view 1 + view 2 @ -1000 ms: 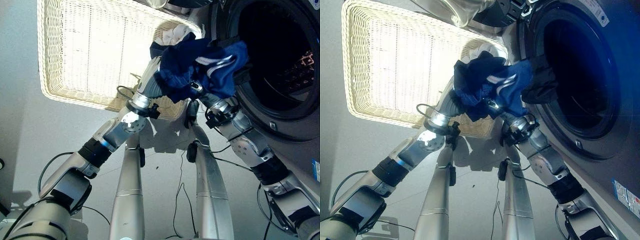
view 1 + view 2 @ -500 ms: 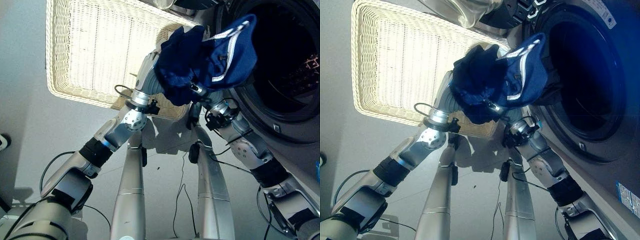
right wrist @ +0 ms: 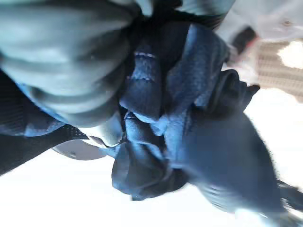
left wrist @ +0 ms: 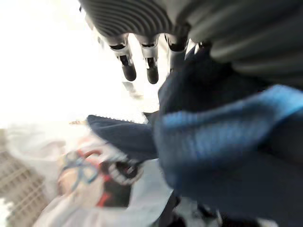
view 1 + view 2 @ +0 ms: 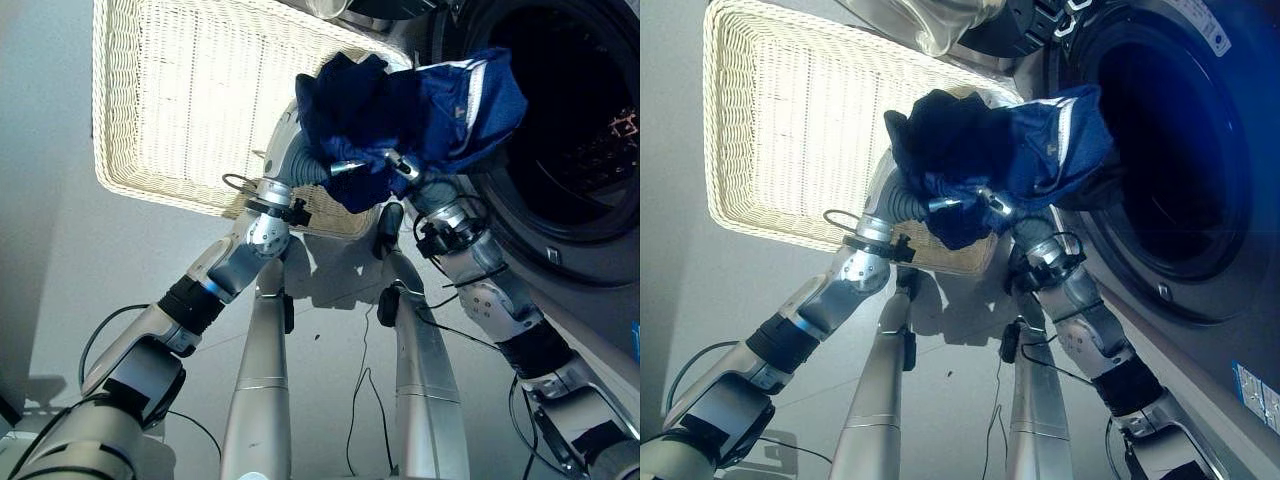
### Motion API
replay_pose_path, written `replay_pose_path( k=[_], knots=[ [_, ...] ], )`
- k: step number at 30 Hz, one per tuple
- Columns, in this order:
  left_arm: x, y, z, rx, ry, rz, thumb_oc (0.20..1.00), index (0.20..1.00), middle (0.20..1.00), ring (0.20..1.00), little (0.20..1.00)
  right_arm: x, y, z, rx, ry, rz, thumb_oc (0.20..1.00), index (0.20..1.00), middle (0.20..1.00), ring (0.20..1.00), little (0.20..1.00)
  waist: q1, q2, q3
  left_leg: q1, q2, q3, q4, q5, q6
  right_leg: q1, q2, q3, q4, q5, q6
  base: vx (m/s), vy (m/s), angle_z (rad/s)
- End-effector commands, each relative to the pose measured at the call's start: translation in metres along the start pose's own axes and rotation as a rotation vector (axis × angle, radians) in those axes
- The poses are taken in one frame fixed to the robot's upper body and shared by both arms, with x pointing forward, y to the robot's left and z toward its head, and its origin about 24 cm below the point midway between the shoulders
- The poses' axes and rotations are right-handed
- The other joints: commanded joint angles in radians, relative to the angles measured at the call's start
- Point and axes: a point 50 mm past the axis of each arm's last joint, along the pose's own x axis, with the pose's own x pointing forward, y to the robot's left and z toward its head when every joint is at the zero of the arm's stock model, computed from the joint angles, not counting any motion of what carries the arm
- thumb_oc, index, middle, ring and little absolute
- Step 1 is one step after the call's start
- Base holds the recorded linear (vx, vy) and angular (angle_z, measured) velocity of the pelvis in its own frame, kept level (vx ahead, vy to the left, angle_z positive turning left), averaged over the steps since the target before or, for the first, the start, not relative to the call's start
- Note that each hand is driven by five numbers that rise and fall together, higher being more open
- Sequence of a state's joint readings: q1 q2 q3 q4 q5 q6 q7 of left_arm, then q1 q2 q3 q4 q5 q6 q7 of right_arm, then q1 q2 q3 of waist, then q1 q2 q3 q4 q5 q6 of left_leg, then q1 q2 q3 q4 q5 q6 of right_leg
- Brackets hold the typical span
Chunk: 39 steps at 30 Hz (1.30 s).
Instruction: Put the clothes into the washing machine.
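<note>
Both hands are under one bundle of dark blue clothes [image 5: 400, 115], lifted up between the wicker basket [image 5: 180, 100] and the round opening of the washing machine [image 5: 560, 110]. From the head views the left hand [image 5: 345, 168] shows its grey back and ribbed cover at the bundle's left side, with a silver thumb against the cloth, and the right hand [image 5: 400, 165] sits just beside it, mostly buried in cloth. In the left wrist view the left hand's fingers [image 4: 128, 71] reach out fairly straight, with the blue cloth lying against the hand's side rather than wrapped by those fingers; whether the thumb pinches the cloth I cannot tell. In the right wrist view the cloth is bunched tightly right against the right hand's cover, and its fingers are hidden in the folds, so their state cannot be told.

One part of the clothes, with a pale stripe along it, hangs over the rim of the washing machine's opening, while the darker bulk stays above the near corner of the basket.
</note>
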<state>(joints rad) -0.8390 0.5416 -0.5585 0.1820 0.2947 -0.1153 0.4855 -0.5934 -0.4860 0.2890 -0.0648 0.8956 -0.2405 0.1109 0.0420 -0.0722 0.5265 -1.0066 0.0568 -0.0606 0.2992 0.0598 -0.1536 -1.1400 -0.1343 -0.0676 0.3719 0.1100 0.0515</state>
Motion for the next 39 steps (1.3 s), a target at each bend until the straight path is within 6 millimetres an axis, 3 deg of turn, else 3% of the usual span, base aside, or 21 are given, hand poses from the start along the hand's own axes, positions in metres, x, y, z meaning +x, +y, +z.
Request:
replay_pose_path(
  k=[1,13,26,31,33,39],
  knots=[
    [-0.004,-0.001,-0.001,0.025,0.001,-0.017,1.0,1.0,1.0,1.0,1.0,0.008,0.021,0.044,0.019,-0.267,0.097,0.2,0.2,0.2,0.2,0.2,-0.045,0.063,-0.007,-0.009,-0.125,0.023,-0.036,0.063,0.096,0.046,0.066,-0.126,-0.021,0.046,0.099,0.0,0.0,0.0],
    [-0.009,0.002,-0.018,0.061,0.103,-0.062,1.0,1.0,1.0,1.0,1.0,0.0,0.008,0.067,-0.004,-0.43,0.005,0.2,0.2,0.2,0.2,0.2,-0.05,0.063,-0.007,-0.005,-0.121,0.028,-0.041,0.061,0.096,0.05,0.062,-0.127,-0.025,0.051,0.104,0.0,0.0,0.0],
    [-0.021,0.012,-0.038,-0.015,0.237,0.096,1.0,1.0,1.0,1.0,1.0,-0.011,-0.001,0.084,0.042,-0.595,-0.078,0.2,0.2,0.2,0.2,0.2,-0.047,0.068,-0.007,-0.009,-0.12,0.023,-0.038,0.062,0.099,0.046,0.064,-0.122,-0.017,0.047,0.101,0.0,0.0,0.0],
    [-0.026,0.019,-0.043,-0.055,0.264,0.258,1.0,1.0,1.0,1.0,1.0,-0.013,-0.006,0.086,0.098,-0.635,-0.124,0.2,0.2,0.2,0.2,0.2,-0.048,0.067,-0.007,-0.007,-0.12,0.022,-0.039,0.064,0.1,0.05,0.068,-0.119,-0.017,0.046,0.099,0.0,0.0,0.0],
    [-0.03,0.03,-0.048,-0.14,0.28,0.436,1.0,1.0,1.0,1.0,1.0,-0.013,-0.012,0.081,0.141,-0.624,-0.177,0.2,0.2,0.2,0.2,0.2,-0.047,0.065,-0.007,-0.007,-0.118,0.021,-0.033,0.063,0.097,0.049,0.068,-0.116,-0.012,0.044,0.098,0.0,0.0,0.0],
    [-0.038,0.037,-0.059,-0.224,0.316,0.638,1.0,1.0,1.0,1.0,1.0,-0.008,-0.03,0.062,0.239,-0.496,-0.298,0.2,0.2,0.2,0.2,0.2,-0.049,0.063,-0.007,-0.005,-0.118,0.02,-0.027,0.063,0.089,0.051,0.073,-0.11,-0.009,0.044,0.096,0.0,0.0,0.0]
  ],
)
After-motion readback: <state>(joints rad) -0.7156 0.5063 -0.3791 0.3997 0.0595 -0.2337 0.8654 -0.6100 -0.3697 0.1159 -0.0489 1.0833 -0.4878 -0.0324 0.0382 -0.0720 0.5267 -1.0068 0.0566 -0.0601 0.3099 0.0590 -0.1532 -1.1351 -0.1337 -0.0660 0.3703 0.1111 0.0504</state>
